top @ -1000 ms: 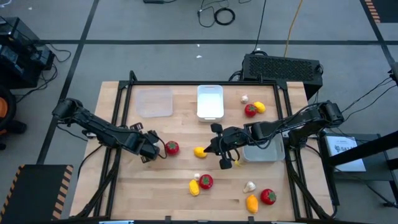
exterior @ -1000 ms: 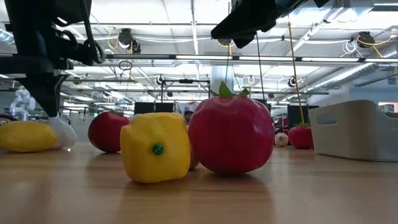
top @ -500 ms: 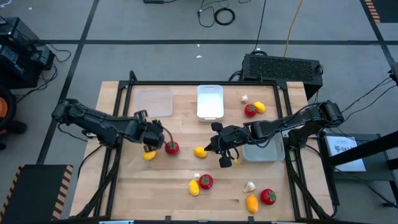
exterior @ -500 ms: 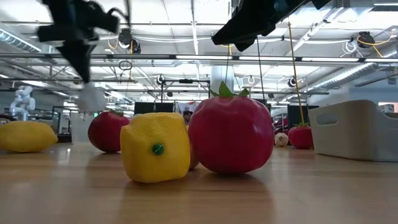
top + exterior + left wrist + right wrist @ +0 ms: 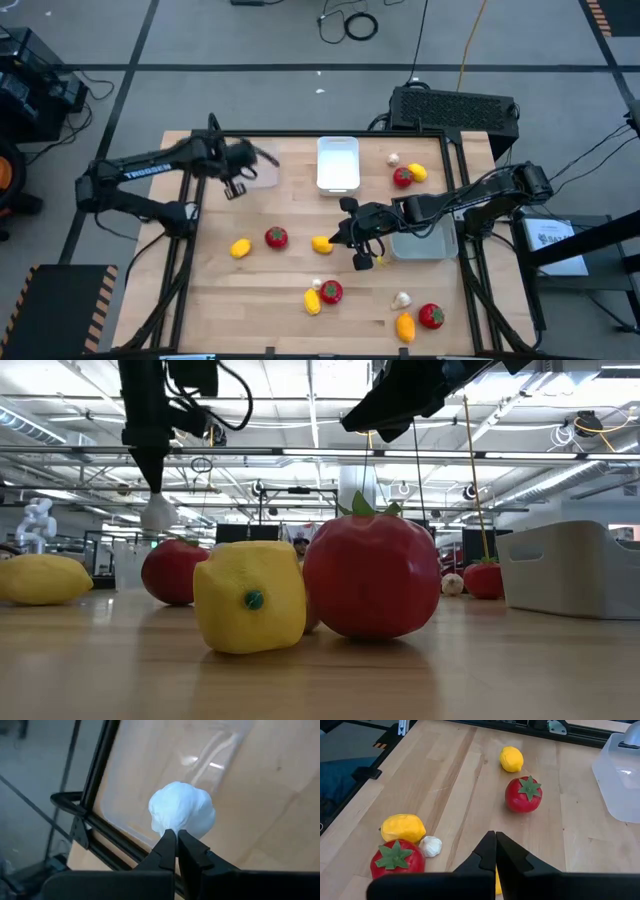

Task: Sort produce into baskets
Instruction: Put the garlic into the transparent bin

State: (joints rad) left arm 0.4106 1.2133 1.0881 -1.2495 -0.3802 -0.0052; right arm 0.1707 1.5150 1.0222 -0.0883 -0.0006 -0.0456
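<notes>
My left gripper [image 5: 237, 186] hangs over the near left corner of the clear basket [image 5: 262, 166], shut on a whitish garlic bulb [image 5: 182, 812]. The bulb also shows high above the table in the low view [image 5: 158, 512]. My right gripper [image 5: 338, 236] is shut and holds nothing. It hovers mid-table above a yellow fruit [image 5: 321, 243], next to the grey basket [image 5: 425, 243]. The white basket [image 5: 338, 163] stands at the far middle. Red tomatoes [image 5: 276, 237] and yellow fruits [image 5: 240, 248] rest loose on the wood. My left gripper pinches the garlic bulb's upper end [image 5: 172, 829] between its two fingertips. The fingers slant steeply down from above. The bulb hangs below the fingers [image 5: 150, 475], lifted clear of table and basket.
A tomato, a yellow fruit and a garlic bulb lie at the near middle [image 5: 331, 292]. More produce lies at the near right [image 5: 431, 315] and far right [image 5: 403, 177]. A black frame rail [image 5: 95, 785] runs along the table's left edge. A black box [image 5: 455, 108] stands behind the table.
My left gripper, shut on the garlic bulb, has risen from the table beside the left yellow fruit. It has swung toward the far edge to above the clear basket, turning as it went. The yellow fruit and the tomato stayed where they were.
</notes>
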